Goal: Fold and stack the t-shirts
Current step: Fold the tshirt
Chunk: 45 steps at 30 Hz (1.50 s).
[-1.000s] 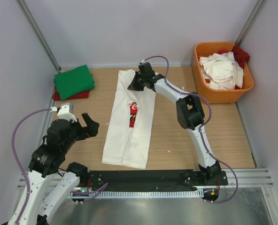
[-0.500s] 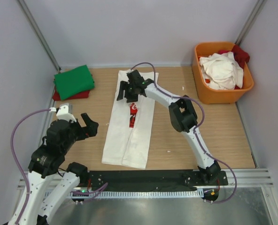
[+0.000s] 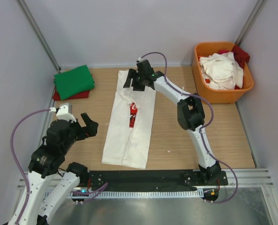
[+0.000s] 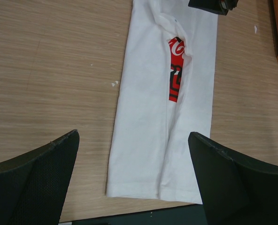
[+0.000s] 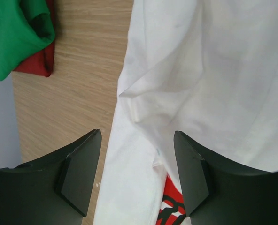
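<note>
Top external view: a white t-shirt with a red chest print [image 3: 129, 126] lies folded into a long strip down the middle of the wooden desk [image 3: 223, 131], its collar end toward the far wall. The right gripper [image 3: 133, 83] hovers over the far end of that shirt, its fingers parted and released, with nothing between them; the right wrist view shows only rumpled white cloth and a sliver of red print below them. To the left of the shirt's near half, well apart from it, the left gripper [image 3: 93, 126] hangs above bare wood, its fingers spread wide and holding nothing. A folded green t-shirt [image 3: 74, 80] sits on a folded red t-shirt [image 3: 71, 96] at the far left of the white shirt. Far to its right stands an orange tub [image 3: 221, 96] heaped with loose white and red cloth [image 3: 221, 70].
</note>
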Each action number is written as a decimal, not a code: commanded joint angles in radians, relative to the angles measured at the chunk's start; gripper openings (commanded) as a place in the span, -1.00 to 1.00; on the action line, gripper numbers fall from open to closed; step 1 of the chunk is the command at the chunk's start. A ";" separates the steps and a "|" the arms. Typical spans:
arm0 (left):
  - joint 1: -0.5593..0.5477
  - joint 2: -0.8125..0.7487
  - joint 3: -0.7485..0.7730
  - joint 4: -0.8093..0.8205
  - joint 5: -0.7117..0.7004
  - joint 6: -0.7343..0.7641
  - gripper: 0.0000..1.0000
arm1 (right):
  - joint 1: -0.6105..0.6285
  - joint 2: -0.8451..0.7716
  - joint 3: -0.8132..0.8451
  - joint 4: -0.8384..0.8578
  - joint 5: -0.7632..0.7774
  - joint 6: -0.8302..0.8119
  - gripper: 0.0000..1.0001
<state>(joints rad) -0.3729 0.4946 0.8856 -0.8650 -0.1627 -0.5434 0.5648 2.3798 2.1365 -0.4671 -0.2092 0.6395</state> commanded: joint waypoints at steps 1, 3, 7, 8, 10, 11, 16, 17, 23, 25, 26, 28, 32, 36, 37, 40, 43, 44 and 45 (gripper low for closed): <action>0.000 -0.005 -0.001 0.032 -0.015 -0.009 0.99 | -0.017 -0.015 0.071 0.012 0.050 0.008 0.37; 0.000 -0.005 -0.002 0.035 -0.015 -0.009 1.00 | -0.020 0.033 0.105 -0.004 0.077 0.002 0.33; 0.002 -0.005 -0.002 0.035 -0.018 -0.009 0.99 | -0.019 0.104 0.164 -0.008 0.077 0.020 0.32; 0.002 -0.005 -0.002 0.035 -0.017 -0.009 0.99 | -0.017 0.110 0.161 -0.002 0.070 0.023 0.32; 0.002 -0.007 -0.004 0.035 -0.018 -0.007 0.99 | -0.008 0.122 0.149 0.016 0.059 0.028 0.32; 0.002 -0.004 -0.004 0.035 -0.017 -0.007 0.99 | 0.001 0.125 0.145 0.018 0.057 0.028 0.32; 0.008 -0.002 -0.004 0.035 -0.015 -0.007 0.99 | 0.038 0.131 0.099 0.050 0.037 0.037 0.32; 0.009 -0.004 -0.004 0.037 -0.015 -0.007 0.99 | 0.052 0.131 0.092 0.057 0.034 0.035 0.32; 0.012 -0.002 -0.004 0.037 -0.015 -0.006 0.99 | 0.115 0.101 0.037 0.064 0.016 0.020 0.32; 0.014 -0.005 -0.005 0.037 -0.015 -0.007 0.99 | 0.148 0.079 -0.009 0.056 0.034 0.002 0.32; 0.014 -0.005 -0.004 0.037 -0.015 -0.007 0.99 | 0.161 0.059 -0.018 0.032 0.077 -0.012 0.32; 0.012 -0.007 -0.004 0.037 -0.015 -0.007 0.99 | 0.204 0.044 -0.046 -0.001 0.122 -0.061 0.33; 0.015 -0.005 -0.004 0.037 -0.014 -0.007 0.99 | 0.268 0.036 -0.047 -0.135 0.250 -0.129 0.36; 0.015 -0.004 -0.004 0.035 -0.020 -0.007 0.99 | 0.323 0.027 -0.009 -0.232 0.430 -0.190 0.43; 0.017 -0.004 -0.005 0.035 -0.024 -0.007 0.99 | 0.328 0.010 -0.013 -0.235 0.436 -0.202 0.43; 0.017 -0.004 -0.005 0.035 -0.032 -0.007 0.99 | 0.330 -0.121 -0.125 -0.159 0.413 -0.233 0.46; 0.017 -0.001 -0.002 0.034 -0.044 -0.007 0.99 | 0.351 -0.329 -0.326 0.008 0.590 -0.300 0.51; 0.017 0.001 -0.004 0.035 -0.047 -0.007 0.99 | 0.398 -0.368 -0.364 0.021 0.702 -0.376 0.53; 0.015 0.008 -0.002 0.035 -0.049 -0.006 0.99 | 0.415 -0.399 -0.433 0.024 0.784 -0.408 0.63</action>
<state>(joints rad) -0.3634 0.4950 0.8856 -0.8650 -0.1825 -0.5430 0.9360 2.1902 1.7889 -0.5449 0.2859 0.3679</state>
